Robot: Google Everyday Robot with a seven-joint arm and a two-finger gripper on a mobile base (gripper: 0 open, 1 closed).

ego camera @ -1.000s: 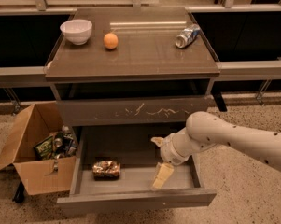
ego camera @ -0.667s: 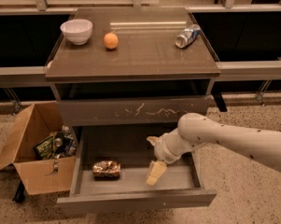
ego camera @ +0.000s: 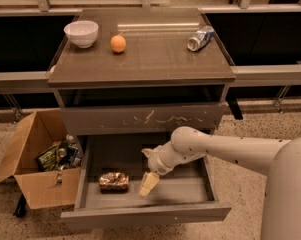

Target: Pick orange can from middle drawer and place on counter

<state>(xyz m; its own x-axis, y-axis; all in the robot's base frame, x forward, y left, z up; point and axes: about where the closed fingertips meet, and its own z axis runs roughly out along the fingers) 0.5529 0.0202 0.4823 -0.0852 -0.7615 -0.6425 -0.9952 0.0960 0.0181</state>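
The orange can [ego camera: 114,181], shiny copper with gold and brown patches, lies on its side on the floor of the open middle drawer [ego camera: 190,195], toward the left. My gripper [ego camera: 148,183] hangs inside the drawer on the white arm coming from the right, just right of the can and apart from it. Its cream fingertips [ego camera: 150,181] point down toward the drawer floor. The counter [ego camera: 155,54] is the dark glossy top of the cabinet above.
On the counter stand a white bowl [ego camera: 81,32], a round orange fruit [ego camera: 118,43] and a silver-and-blue can [ego camera: 200,38] lying on its side. A shut drawer front with white scratches [ego camera: 155,119] sits above the open drawer. An open cardboard box [ego camera: 37,166] of clutter stands left.
My gripper has moved left across the drawer toward the orange can. The can has not moved.
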